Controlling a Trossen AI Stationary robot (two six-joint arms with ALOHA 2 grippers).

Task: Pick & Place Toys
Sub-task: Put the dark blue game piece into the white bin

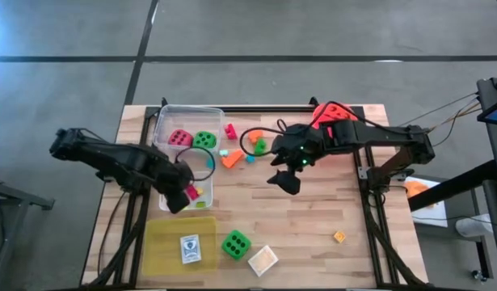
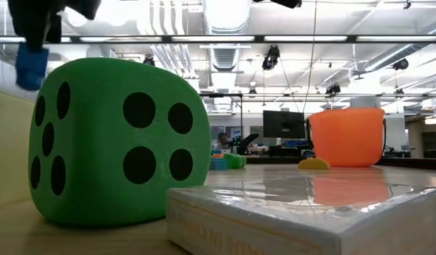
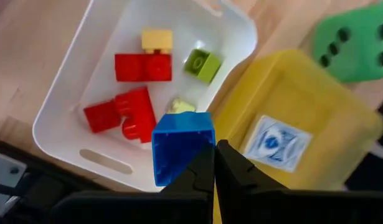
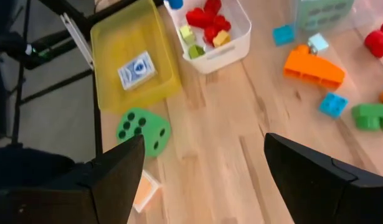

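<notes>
At the left of the high view, the left gripper (image 1: 183,196) was held over the small white tub (image 3: 66,93), its fingers closed on a blue block (image 3: 182,149); in the left wrist view that block hung directly above the tub, where red blocks (image 3: 132,90), a yellow block (image 3: 157,40) and a green block (image 3: 202,65) already lay. The step in hand was judged to be the drop of the blue block into the white tub, so the next move called for the fingers to be opened with the block kept inside the rim, not over the yellow tray (image 1: 163,242) just beside it. Lower centre of the high view, a card (image 1: 189,248) lay in that tray and a green die (image 1: 235,243) sat on the table next to it. Toward the upper centre, a pink die (image 1: 179,137) and a second green die (image 1: 204,139) rested in the clear tub (image 1: 163,117), with loose blocks scattered nearby, among them an orange block (image 1: 231,158). To the right of centre, the right gripper (image 1: 285,180) hovered over bare table, fingers spread wide and holding nothing. At the lower right a small orange piece (image 1: 339,237) remained well apart, so much sorting was judged to be left.
</notes>
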